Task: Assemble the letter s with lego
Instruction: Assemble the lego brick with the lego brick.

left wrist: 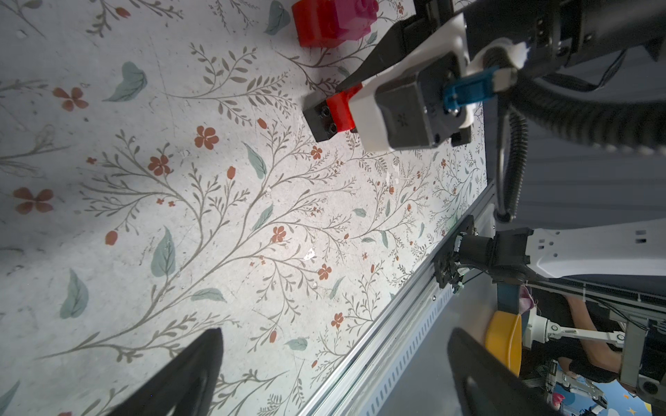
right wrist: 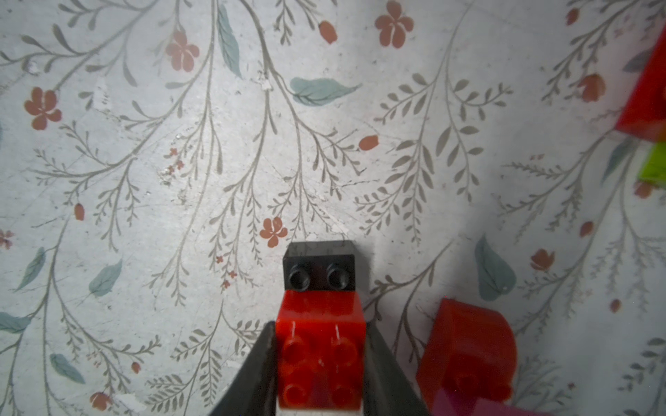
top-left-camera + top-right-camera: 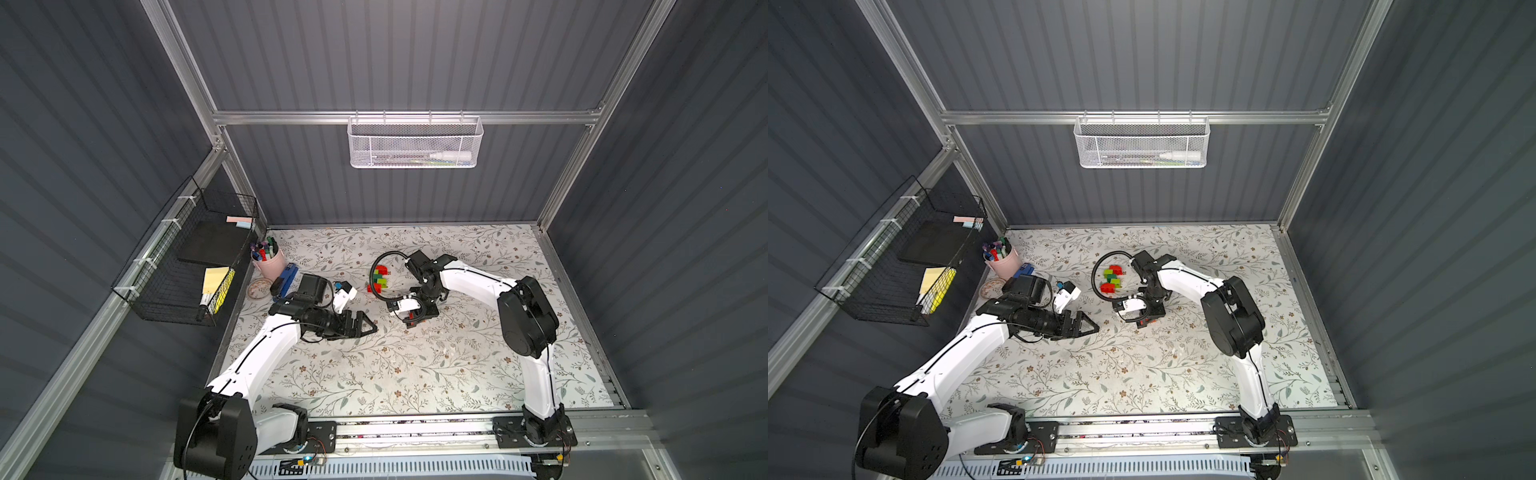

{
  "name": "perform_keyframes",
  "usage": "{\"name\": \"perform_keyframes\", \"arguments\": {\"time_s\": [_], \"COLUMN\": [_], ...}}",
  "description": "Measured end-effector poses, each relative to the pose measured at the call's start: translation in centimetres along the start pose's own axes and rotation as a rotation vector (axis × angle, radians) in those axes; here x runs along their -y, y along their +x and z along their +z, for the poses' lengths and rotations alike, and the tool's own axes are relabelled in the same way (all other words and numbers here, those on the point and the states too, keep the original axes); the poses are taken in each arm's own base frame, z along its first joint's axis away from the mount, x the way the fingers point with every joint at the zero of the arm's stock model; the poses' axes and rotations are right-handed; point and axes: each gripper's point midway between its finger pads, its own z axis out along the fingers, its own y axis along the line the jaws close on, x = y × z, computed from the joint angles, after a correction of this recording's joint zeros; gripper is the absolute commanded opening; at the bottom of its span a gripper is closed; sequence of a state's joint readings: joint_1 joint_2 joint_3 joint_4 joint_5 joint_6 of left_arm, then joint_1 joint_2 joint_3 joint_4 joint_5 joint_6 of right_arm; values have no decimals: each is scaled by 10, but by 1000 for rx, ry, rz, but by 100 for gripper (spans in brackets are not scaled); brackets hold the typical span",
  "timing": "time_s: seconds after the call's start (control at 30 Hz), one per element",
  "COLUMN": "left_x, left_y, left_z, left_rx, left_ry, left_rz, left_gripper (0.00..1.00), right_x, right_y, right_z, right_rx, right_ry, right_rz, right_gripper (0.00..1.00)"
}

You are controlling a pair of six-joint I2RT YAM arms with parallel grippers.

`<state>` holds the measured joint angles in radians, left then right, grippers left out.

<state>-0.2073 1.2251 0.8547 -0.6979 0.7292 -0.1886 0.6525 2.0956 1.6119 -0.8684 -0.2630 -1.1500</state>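
Observation:
My right gripper (image 2: 320, 360) is shut on a red lego brick (image 2: 320, 353), one finger on each side. A black brick (image 2: 320, 268) is joined to its far end, low over the floral mat. The left wrist view shows the same pair, black (image 1: 319, 120) and red (image 1: 342, 111). Beside it lies a red brick (image 2: 468, 345) joined to a pink one (image 1: 355, 18). A cluster of red, lime green and dark green bricks (image 3: 379, 279) (image 3: 1112, 279) sits behind the right gripper (image 3: 409, 322). My left gripper (image 3: 368, 326) (image 1: 335, 374) hovers open and empty to the left.
A pink cup of pens (image 3: 268, 259), a blue stapler (image 3: 286, 278) and a tape roll (image 3: 258, 289) stand at the mat's left edge. A black wire basket (image 3: 187, 257) hangs on the left wall, a white mesh basket (image 3: 413, 143) on the back wall. An aluminium rail (image 3: 415, 428) runs along the front.

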Motion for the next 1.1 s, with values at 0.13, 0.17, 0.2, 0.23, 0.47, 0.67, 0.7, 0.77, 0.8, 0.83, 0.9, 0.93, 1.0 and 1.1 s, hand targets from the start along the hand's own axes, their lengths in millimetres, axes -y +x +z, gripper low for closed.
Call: {"name": "perform_keyframes", "arguments": {"time_s": [0.13, 0.17, 0.2, 0.23, 0.47, 0.67, 0.7, 0.77, 0.8, 0.83, 0.9, 0.93, 1.0, 1.1], "left_x": [0, 0, 0, 0, 0, -1, -2, -2, -2, -2, -2, -2, -1, -1], "left_y": [0, 0, 0, 1, 1, 1, 1, 1, 1, 1, 1, 1, 1, 1], "left_z": [0, 0, 0, 0, 1, 2, 2, 2, 3, 3, 2, 2, 2, 3], "left_rx": [-1, -1, -3, -4, -6, -12, -12, -13, -13, -13, -12, -13, -13, -15], "left_ry": [0, 1, 1, 2, 2, 2, 2, 1, 2, 2, 2, 2, 5, 7], "left_rz": [-1, -1, -2, -3, -2, -7, -7, -8, -8, -8, -7, -8, -7, -8], "left_gripper": [99, 100, 100, 100, 99, 99, 99, 100, 99, 100, 100, 100, 100, 100], "right_x": [0, 0, 0, 0, 1, 0, 0, 0, 1, 1, 1, 1, 1, 1], "right_y": [0, 0, 0, 0, 2, 3, 4, 5, 6, 7, 11, 12, 13, 13], "right_z": [0, 0, 0, 0, 0, 0, 0, -1, -1, -1, 0, 0, 0, 0], "right_rx": [-1, -1, -1, -1, -3, -5, -7, -7, -10, -17, -23, -24, -26, -29], "right_ry": [1, 1, 1, 1, 2, 3, 3, 2, 3, 6, 8, 10, 14, 14], "right_rz": [-4, -6, -7, -11, -19, -24, -23, -21, -21, -21, -19, -20, -21, -20], "right_gripper": [31, 31, 31, 31, 31, 31, 31, 31, 31, 30, 30, 30, 30, 28]}}
